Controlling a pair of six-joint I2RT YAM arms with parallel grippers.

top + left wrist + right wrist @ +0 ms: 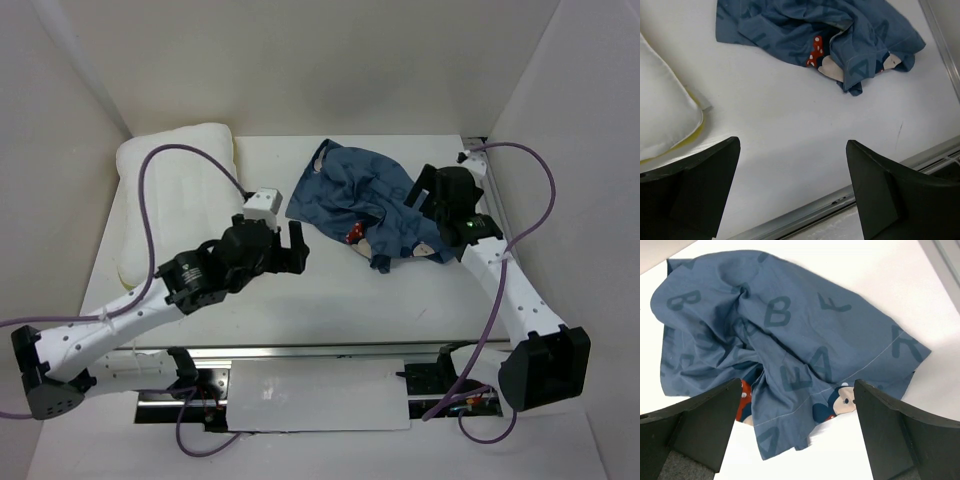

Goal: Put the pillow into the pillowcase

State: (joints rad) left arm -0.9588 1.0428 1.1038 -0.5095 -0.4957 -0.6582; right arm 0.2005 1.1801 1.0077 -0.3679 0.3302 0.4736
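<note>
**A:** Where's everything?

**B:** The pillowcase (365,205) is crumpled at the far centre-right of the table (330,300). The pillow (175,190) is far left against the wall, well apart from it.

**A:** Grippers?

**B:** Both spread wide, both empty. The right gripper (797,387) hangs directly over the cloth, nothing between its fingers. The left gripper (792,150) is high over bare table between the two, pillow corner just to its left.

**A:** Handling?

**B:** Case looks light and floppy and will probably bunch and drag. I'd pinch one layer at the hem to open the mouth. Pillow looks soft and bulky and should compress. Take a corner deep; a shallow pinch likely slips.
</note>
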